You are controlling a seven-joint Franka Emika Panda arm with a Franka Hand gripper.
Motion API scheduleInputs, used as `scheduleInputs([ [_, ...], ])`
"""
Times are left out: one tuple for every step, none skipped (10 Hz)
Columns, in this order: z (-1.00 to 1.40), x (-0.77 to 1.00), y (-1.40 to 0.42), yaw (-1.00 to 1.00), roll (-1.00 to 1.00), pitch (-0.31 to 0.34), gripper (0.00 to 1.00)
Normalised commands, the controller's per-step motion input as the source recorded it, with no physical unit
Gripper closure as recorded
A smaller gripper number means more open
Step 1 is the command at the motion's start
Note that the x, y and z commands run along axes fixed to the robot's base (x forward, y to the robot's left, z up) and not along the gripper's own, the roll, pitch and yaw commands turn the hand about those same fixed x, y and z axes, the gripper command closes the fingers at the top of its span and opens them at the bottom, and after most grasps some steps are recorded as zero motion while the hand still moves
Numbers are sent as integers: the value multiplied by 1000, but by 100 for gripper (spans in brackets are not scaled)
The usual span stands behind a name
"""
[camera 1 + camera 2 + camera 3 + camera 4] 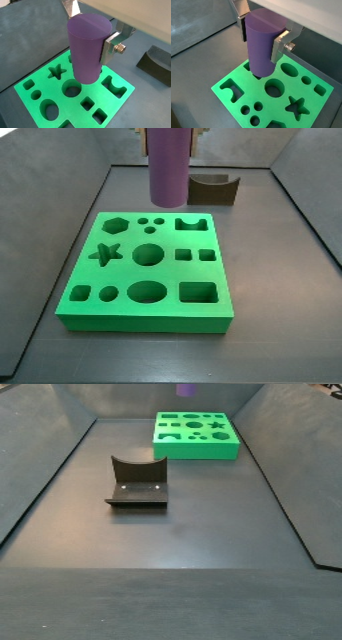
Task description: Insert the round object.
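Note:
The round object is a tall matte purple cylinder [85,55], held upright in my gripper [91,36]. The gripper is shut on its upper part, with one silver finger [109,46] flat against its side. Both wrist views show this grip [261,41]. The cylinder [260,50] hangs above the green block [241,87], which has several shaped holes. Its lower end is well above the block's round hole [273,88], not in it. In a side view the cylinder [170,168] hovers over the block's far part [147,313]; the round hole [147,254] lies nearer. Another side view shows only its tip [187,389].
The dark fixture [211,189] stands on the grey floor behind the green block, and shows large in a side view [138,481] and at a wrist view's edge [157,62]. Sloping grey walls [54,238] enclose the floor on both sides.

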Motion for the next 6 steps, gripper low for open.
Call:
scheduleInputs([
  [-537,-783,0,-43,31,-386,100],
  [-746,-811,-91,-9,0,-434,100],
  [-700,-637,-186,0,0,-500,100],
  [-726,-149,-266,54,-6,-449,100],
  [-574,0,-371,89,0,-306,100],
  [-449,0,-266,54,97,-151,100],
])
